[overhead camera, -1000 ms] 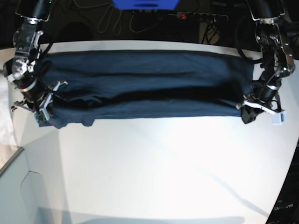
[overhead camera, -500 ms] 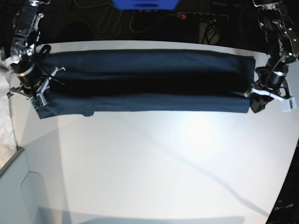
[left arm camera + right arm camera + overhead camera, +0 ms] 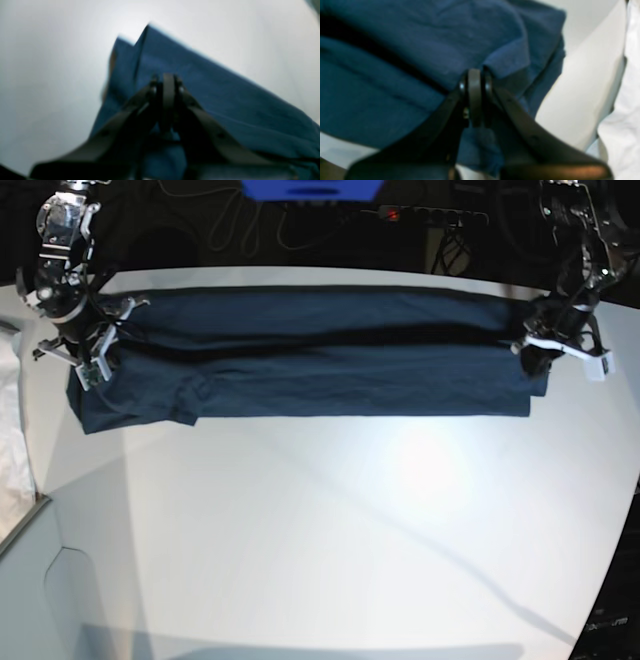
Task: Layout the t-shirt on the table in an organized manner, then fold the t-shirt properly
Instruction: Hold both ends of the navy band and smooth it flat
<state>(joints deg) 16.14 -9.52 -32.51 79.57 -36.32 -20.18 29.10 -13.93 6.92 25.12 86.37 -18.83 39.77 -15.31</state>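
Note:
The dark navy t-shirt (image 3: 320, 370) lies as a long band across the far part of the white table (image 3: 320, 530), pulled out between both arms. On the right of the base view, my left gripper (image 3: 537, 360) is shut on the shirt's end. Its wrist view shows the closed fingertips (image 3: 165, 82) pinching blue cloth (image 3: 212, 95) above the tabletop. At the band's other end my right gripper (image 3: 95, 362) is likewise shut on the t-shirt. There the closed tips (image 3: 475, 80) bite a bunched fold (image 3: 395, 75). A dark crease runs along the shirt's length.
A blue object (image 3: 310, 188), a power strip (image 3: 430, 215) and cables lie beyond the table's far edge. White cloth (image 3: 10, 440) hangs off the left side, also seen as white cloth (image 3: 625, 100) in the right wrist view. The table's curved edge (image 3: 60, 555) runs at lower left.
Both grippers have moved toward the table's far side, carrying the shirt's ends with them. The band is stretched straighter and its near edge has shifted back.

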